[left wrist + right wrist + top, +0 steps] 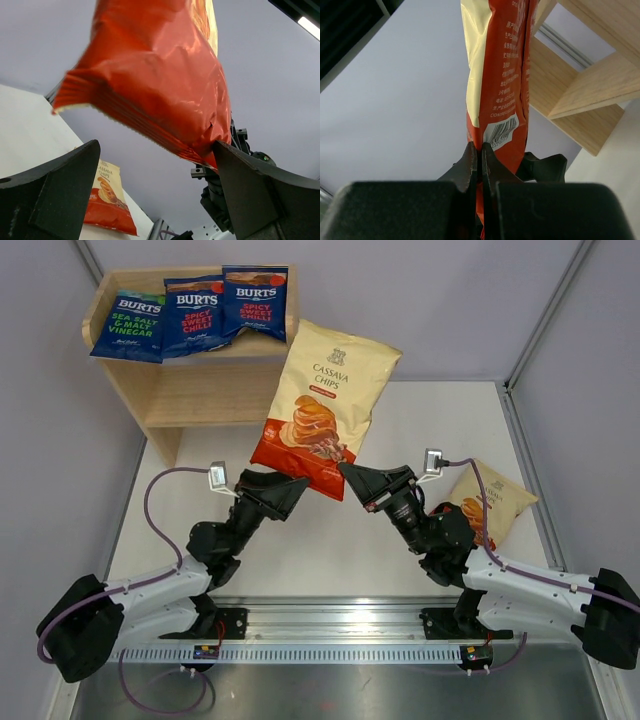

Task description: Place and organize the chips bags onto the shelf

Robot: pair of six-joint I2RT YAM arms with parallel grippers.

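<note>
While the right gripper (347, 472) pinches the bottom edge of the cream bag (330, 390) at centre frame, the left gripper (298, 485) gapes wide just beside it; three blue bags (190, 315) top the shelf (200, 390), upper left.

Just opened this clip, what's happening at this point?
The right end effector is shut on the bottom edge of a cream cassava chips bag, holding it upright in the air near the shelf. The left end effector hangs open beside the bag's lower corner. Three blue Burts bags sit on the top tier; a second cassava bag lies on the table.
</note>
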